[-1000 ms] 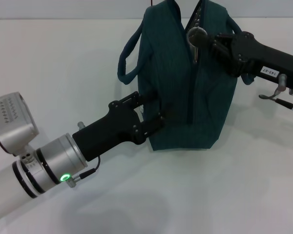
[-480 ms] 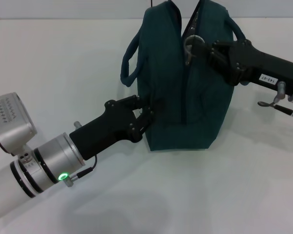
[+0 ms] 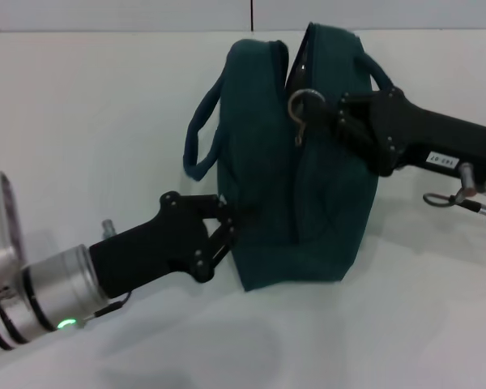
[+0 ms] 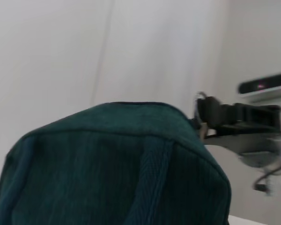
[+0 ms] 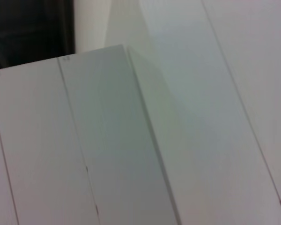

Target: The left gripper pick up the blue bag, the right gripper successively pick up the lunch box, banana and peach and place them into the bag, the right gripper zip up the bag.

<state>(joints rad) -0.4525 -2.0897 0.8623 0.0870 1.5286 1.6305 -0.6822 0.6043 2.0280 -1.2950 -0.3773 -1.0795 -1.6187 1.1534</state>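
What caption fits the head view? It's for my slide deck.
Left gripper pinches the blue bag low on its side while the right gripper holds the zipper pull ring.

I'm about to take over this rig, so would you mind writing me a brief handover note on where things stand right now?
Left gripper: shut on the lower near side of the blue bag, steadying it on the white table.
Right gripper: at the bag's top, shut on the zipper pull ring.
Lunch box, banana, peach: none visible outside the bag, so presumably packed.
Zip: closed along the lower front; a gap is open near the top.
Left to do: finish the zip, then release.
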